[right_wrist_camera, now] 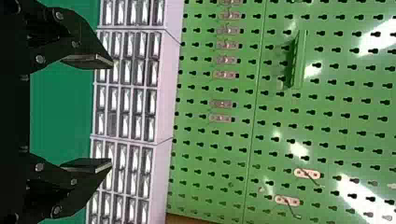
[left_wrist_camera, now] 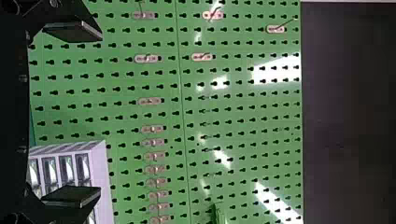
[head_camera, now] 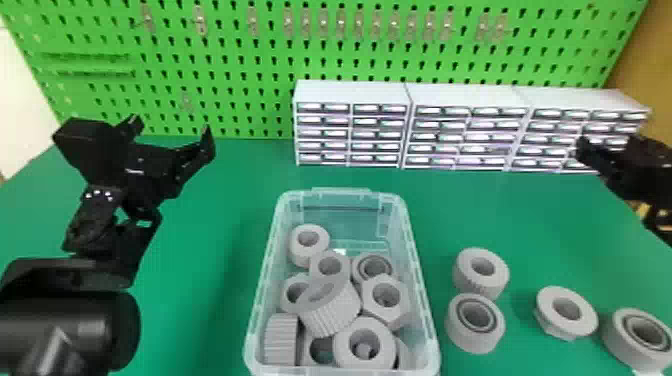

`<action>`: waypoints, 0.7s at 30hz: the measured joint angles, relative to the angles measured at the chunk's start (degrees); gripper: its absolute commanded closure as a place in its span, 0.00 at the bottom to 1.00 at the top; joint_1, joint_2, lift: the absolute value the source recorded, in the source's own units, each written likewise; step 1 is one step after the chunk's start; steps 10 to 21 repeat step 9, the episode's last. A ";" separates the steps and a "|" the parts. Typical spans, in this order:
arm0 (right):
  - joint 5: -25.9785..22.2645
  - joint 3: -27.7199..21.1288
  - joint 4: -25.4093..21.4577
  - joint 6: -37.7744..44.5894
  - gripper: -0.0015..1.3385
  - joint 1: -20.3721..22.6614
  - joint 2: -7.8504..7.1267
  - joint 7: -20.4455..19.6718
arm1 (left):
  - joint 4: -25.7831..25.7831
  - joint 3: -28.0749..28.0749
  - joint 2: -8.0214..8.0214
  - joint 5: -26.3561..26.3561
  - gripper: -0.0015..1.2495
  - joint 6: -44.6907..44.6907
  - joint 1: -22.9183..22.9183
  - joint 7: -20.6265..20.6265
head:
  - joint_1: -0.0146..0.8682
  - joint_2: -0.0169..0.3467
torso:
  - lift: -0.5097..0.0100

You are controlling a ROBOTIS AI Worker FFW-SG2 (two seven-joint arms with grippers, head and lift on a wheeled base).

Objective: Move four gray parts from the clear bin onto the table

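Clear bin on near middle of table, gray parts heaped toward its near end. Outside bin's right wall, four parts: ribbed ring, rimmed ring, flanged part, outer ring farthest right. Green surface runs from bin's left wall toward table's left edge. Left gripper raised toward far left corner, fingers spread, nothing between. Right gripper up by right edge, fingers apart. White drawer units along far edge, pegboard behind.
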 measured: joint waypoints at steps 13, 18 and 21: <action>0.00 0.10 0.00 0.00 0.38 -0.01 0.00 0.00 | 0.00 -0.02 0.00 0.00 0.10 0.00 -0.09 -0.02 | 0.78 0.14 | 0.89; 0.00 0.10 0.00 0.00 0.38 -0.01 0.00 0.00 | 0.00 -0.02 0.00 0.00 0.10 0.00 -0.09 -0.02 | 0.78 0.14 | 0.89; 0.00 0.10 0.00 0.00 0.38 -0.01 0.00 0.00 | 0.00 -0.02 0.00 0.00 0.10 0.00 -0.09 -0.02 | 0.78 0.14 | 0.89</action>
